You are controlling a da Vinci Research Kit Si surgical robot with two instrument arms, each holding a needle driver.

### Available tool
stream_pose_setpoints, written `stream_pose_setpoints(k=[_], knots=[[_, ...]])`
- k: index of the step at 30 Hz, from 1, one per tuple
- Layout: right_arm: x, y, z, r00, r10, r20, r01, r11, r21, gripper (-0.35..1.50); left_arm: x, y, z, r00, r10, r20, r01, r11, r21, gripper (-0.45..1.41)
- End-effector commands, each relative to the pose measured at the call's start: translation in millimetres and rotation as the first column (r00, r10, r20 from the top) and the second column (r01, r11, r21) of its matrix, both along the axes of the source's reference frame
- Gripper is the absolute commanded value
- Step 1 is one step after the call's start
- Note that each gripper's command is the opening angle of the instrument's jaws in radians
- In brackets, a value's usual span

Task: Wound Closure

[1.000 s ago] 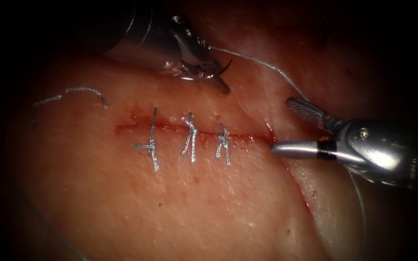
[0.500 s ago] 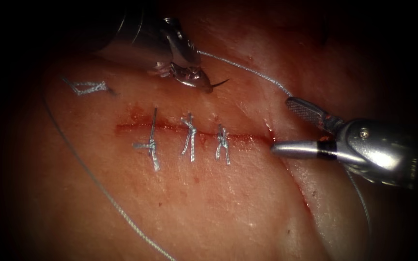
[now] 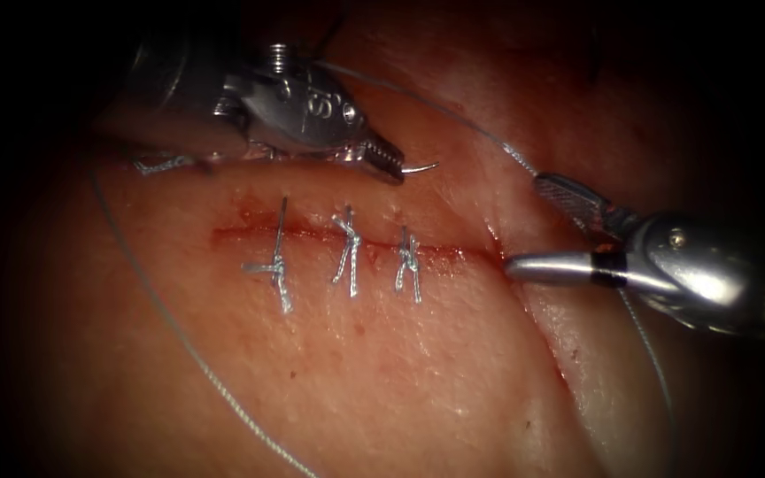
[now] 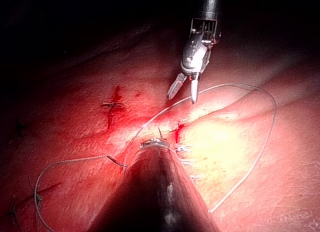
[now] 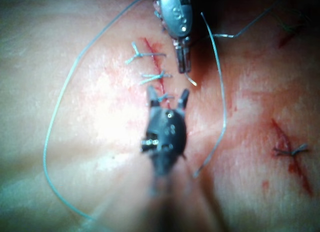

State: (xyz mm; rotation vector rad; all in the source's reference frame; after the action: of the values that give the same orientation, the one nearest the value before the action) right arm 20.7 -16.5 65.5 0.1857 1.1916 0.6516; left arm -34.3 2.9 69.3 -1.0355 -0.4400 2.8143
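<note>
The tissue (image 3: 382, 354) has a horizontal cut (image 3: 312, 235) crossed by three knotted stitches (image 3: 347, 252). My left tool (image 3: 390, 163) hangs just above the cut, over the stitches, shut on the needle (image 3: 421, 167). Only a short curved pointed end sticks out to the right, free of the tissue. My right tool (image 3: 537, 232) stands open at the cut's right end and holds nothing. Thread (image 3: 453, 111) runs from the left tool past the right tool's upper jaw. The right wrist view shows the open right tool (image 5: 167, 97), and the left tool (image 5: 183, 66) with the needle (image 5: 191, 80).
A long slack loop of thread (image 3: 179, 336) lies over the tissue to the left of the cut. A short cut end of thread (image 3: 166, 164) lies at the upper left. Red fluid stains the cut's edges. Another stitched cut (image 5: 290, 151) lies further off on the tissue.
The left tool has shifted left and turned its wrist, so the needle's point now faces right. The slack thread swept across the left tissue. The right tool drifted slightly right, still open.
</note>
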Motion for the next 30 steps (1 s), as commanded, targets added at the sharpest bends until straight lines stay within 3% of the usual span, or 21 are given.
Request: stream_pose_setpoints(k=[1,8,13,18,24,30], knots=[[0.4,0.0,0.5,1.000,-0.001,-0.002,0.001,1.000,0.001,1.32,-0.5,-0.5,0.2,0.999,0.012,0.035,-0.012,1.000,-0.013,-0.45],[0.0,1.5,0.4,1.000,0.004,-0.002,-0.004,1.000,0.011,1.30,1.1,-4.9,-2.8,0.973,0.059,0.225,-0.050,0.998,-0.046,-0.45],[0.1,2.5,0.2,0.997,-0.055,-0.047,0.056,0.998,0.031,1.08,2.0,-6.3,-3.9,0.944,0.066,0.324,-0.048,0.997,-0.064,-0.45],[0.5,2.3,0.4,0.993,-0.061,-0.097,0.073,0.989,0.128,0.90,1.9,-7.4,-4.2,0.900,0.110,0.422,-0.086,0.993,-0.076,-0.45],[1.8,2.4,0.5,0.985,-0.075,-0.156,0.113,0.962,0.248,0.70,1.4,-7.8,-4.3,0.849,0.144,0.508,-0.115,0.989,-0.088,-0.45],[4.2,2.0,1.0,0.973,-0.087,-0.212,0.154,0.935,0.319,0.63,1.3,-7.6,-4.4,0.824,0.157,0.544,-0.123,0.988,-0.099,-0.45]])
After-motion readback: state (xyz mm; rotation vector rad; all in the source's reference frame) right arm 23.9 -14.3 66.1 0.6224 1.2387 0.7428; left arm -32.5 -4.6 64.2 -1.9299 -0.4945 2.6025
